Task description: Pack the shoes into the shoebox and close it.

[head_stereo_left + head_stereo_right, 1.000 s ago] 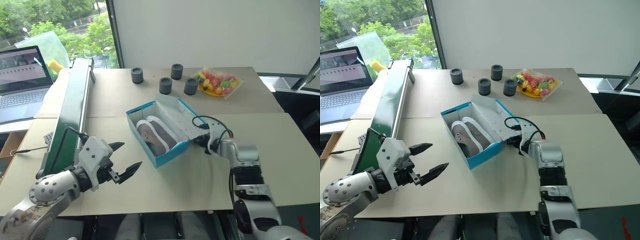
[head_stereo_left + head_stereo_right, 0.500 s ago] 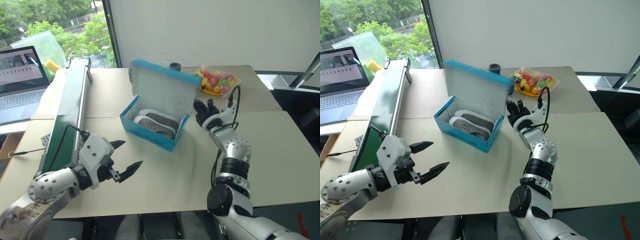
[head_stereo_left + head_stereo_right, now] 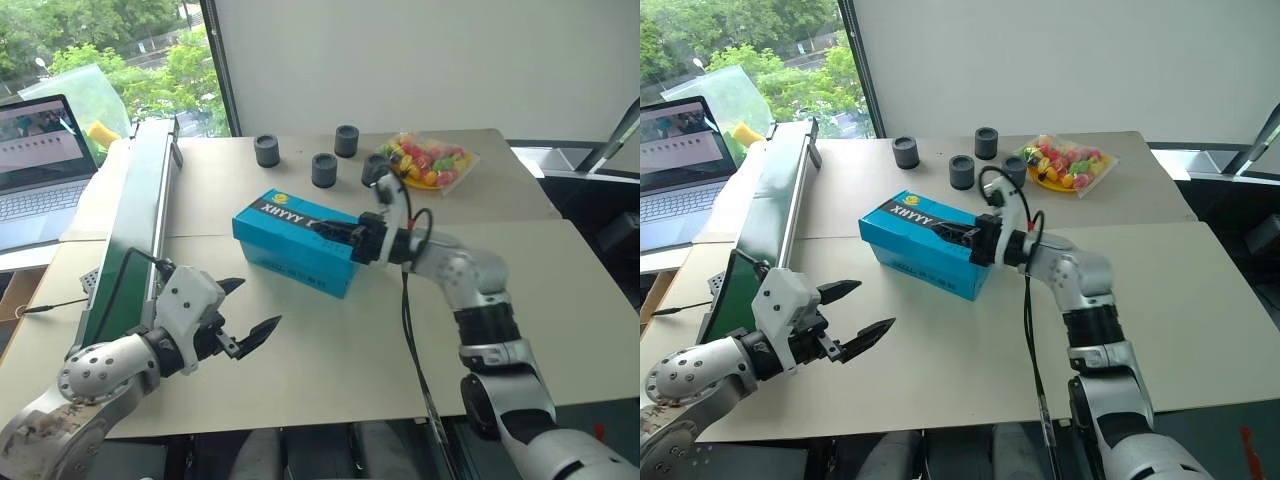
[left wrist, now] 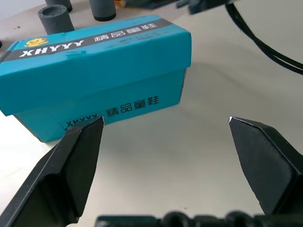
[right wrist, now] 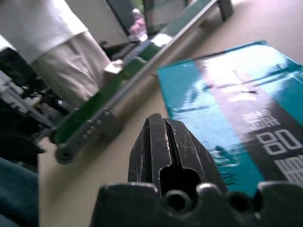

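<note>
Near the middle of the beige surface point(image 3: 300, 370), the rectangular teal-blue cardboard shoebox point(image 3: 297, 242) is lying with its lettered lid down flat, its long axis running from far-left to near-right. Over its right end the right gripper point(image 3: 345, 236) is moving, jaws pressed together, gripping nothing. Well apart at the near left, the left gripper point(image 3: 240, 322) is hovering with jaws spread wide, pointing toward the box's long side. Any final press, I reckon, belongs to the nearer right arm.

Teal shoebox point(image 3: 297, 243) on table, lid shut, white "XHYYY" lettering and yellow logo on top.
</note>
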